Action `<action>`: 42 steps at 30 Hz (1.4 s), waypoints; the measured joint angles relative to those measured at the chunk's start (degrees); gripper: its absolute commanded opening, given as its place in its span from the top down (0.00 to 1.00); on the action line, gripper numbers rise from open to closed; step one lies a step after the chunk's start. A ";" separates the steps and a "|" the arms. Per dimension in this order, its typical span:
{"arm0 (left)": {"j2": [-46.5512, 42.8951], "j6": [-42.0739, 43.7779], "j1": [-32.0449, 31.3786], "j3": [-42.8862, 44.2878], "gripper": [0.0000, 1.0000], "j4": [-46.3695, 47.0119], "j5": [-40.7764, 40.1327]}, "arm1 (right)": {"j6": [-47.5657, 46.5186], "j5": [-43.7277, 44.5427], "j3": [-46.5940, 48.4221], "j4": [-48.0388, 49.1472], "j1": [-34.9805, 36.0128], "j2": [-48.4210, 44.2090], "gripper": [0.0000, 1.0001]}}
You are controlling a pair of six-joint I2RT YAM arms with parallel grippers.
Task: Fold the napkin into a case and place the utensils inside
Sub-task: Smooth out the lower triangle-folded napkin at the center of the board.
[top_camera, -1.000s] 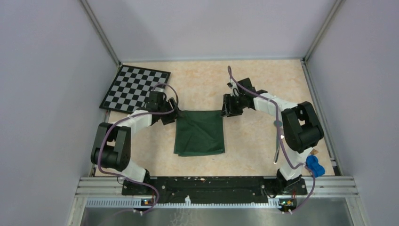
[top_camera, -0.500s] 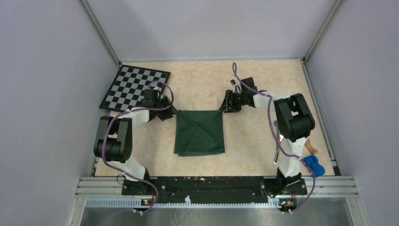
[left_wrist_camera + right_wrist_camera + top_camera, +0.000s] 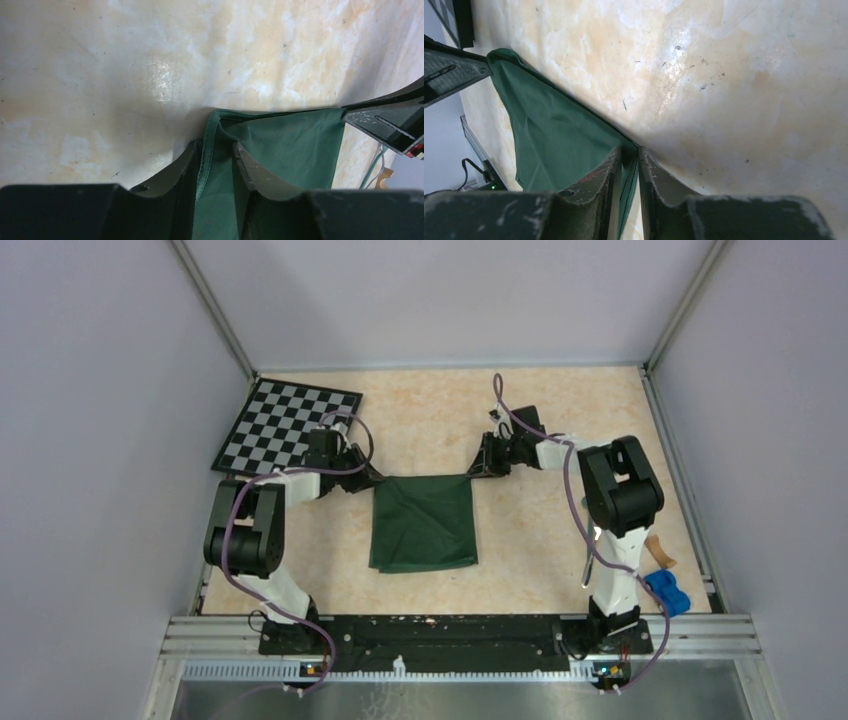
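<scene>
One dark green cloth napkin [image 3: 425, 525] on the bench [image 3: 540, 540], lying flat about the middle, a little toward the left edge, its far edge running straight between the two arms. Two grippers are down on it, one at each far corner.

Left gripper [image 3: 216, 161] is at the far left corner. From the left wrist, its two dark fingers [image 3: 186, 167] stand close on either side of the corner, hem against the left one, with more than one layer of cloth in the narrow gap. Whether they truly pinch it, I cannot tell.

Right gripper [image 3: 628, 162] is at the far right corner. Here the two scuffed fingers [image 3: 655, 182] are drawn nearly together with the napkin's edge caught between them: that is a grip on the cloth.

Around the bench there is one black-and-white checkered board [image 3: 288, 425] in the far left corner, lying flat and well apart from the napkin. There is one blue toy car [image 3: 667, 592] at the near right corner beside the right arm's base, and one small tan wooden piece [image 3: 655, 548] just beyond it along the right edge.
</scene>
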 measured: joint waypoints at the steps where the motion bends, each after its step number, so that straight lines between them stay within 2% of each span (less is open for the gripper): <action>1: 0.22 -0.02 0.02 0.00 0.68 -0.02 -0.09 | 0.20 0.20 0.00 0.22 0.00 0.13 0.89; 5: 0.33 -0.33 0.09 0.00 0.75 -0.22 -0.57 | 0.83 0.94 0.00 0.74 0.00 0.52 1.00; 9: 0.31 -0.57 0.20 0.00 0.81 -0.42 -1.42 | 1.53 1.81 -0.04 1.01 -0.02 0.59 1.00; 14: 0.31 -0.85 0.44 -0.22 0.82 -0.50 -2.27 | 2.80 2.82 -0.46 2.12 -0.09 0.59 1.00; 17: 0.31 -1.01 0.48 -0.66 0.80 -0.55 -2.29 | 2.93 2.99 -0.46 2.47 -0.11 0.59 1.00; 20: 0.28 -0.98 0.57 -0.68 0.72 -0.72 -2.32 | 2.89 2.99 -0.46 2.62 -0.15 0.59 1.00; 22: 0.15 -0.98 0.72 -0.68 0.64 -1.20 -2.64 | 2.89 2.99 -0.46 2.71 -0.35 0.59 1.00; 23: -0.04 -0.92 0.79 -0.68 0.59 -1.62 -2.95 | 2.84 2.99 -0.46 2.73 -0.42 0.59 0.97; 25: -1.14 -0.76 0.83 -0.68 0.53 -3.58 -3.85 | 2.69 2.99 -0.46 2.64 -0.59 0.59 0.84; 28: -4.37 -0.57 0.85 -0.68 0.52 -6.29 -4.96 | 2.47 2.69 -0.24 2.08 -0.70 0.31 0.68; 30: -6.97 -0.26 0.85 -0.68 0.52 -7.41 -5.09 | 1.75 3.78 0.00 0.28 -0.66 -0.72 0.62; 37: -10.49 0.52 -0.13 -0.61 0.54 -7.63 -1.09 | -2.95 13.84 -1.68 -10.43 1.68 -9.38 0.59; 42: -5.81 0.22 -2.45 0.98 0.54 -5.88 1.88 | -3.13 10.62 -10.05 -11.47 7.43 -20.81 0.63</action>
